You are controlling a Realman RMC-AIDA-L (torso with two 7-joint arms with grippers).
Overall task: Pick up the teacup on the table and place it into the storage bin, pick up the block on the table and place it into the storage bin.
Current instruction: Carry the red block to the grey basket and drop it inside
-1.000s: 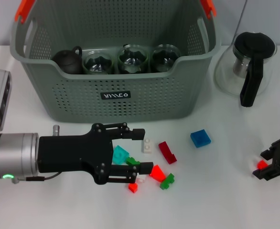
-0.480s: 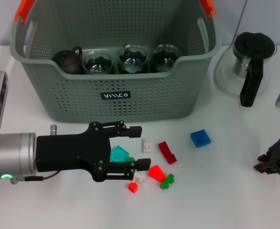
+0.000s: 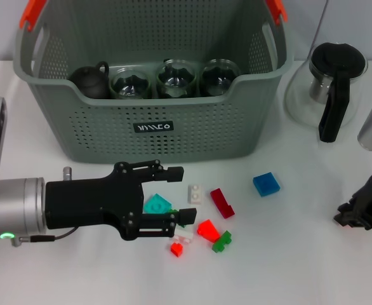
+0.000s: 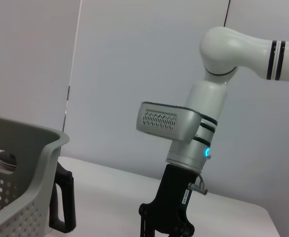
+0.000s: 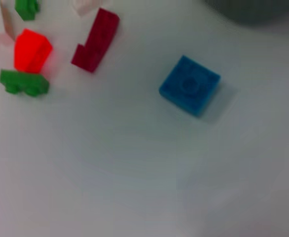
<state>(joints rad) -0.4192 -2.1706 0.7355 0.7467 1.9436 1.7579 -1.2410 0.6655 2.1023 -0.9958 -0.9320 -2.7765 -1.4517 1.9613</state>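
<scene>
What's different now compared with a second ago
The left gripper has eased back toward the robot's left over the teal block, jaws open, holding nothing. The right gripper, at the table's right edge, has turned: a small red piece seen by it earlier no longer shows. The loose blocks, the storage bin and the glass pot have stayed put.

Even, bright overhead light on my head feed; soft short shadows under the storage bin point(image 3: 154, 89). Glass pot point(image 3: 331, 89) near it shows faint glare. Right wrist feed blurred, blue block point(image 5: 189, 85) soft-edged
</scene>
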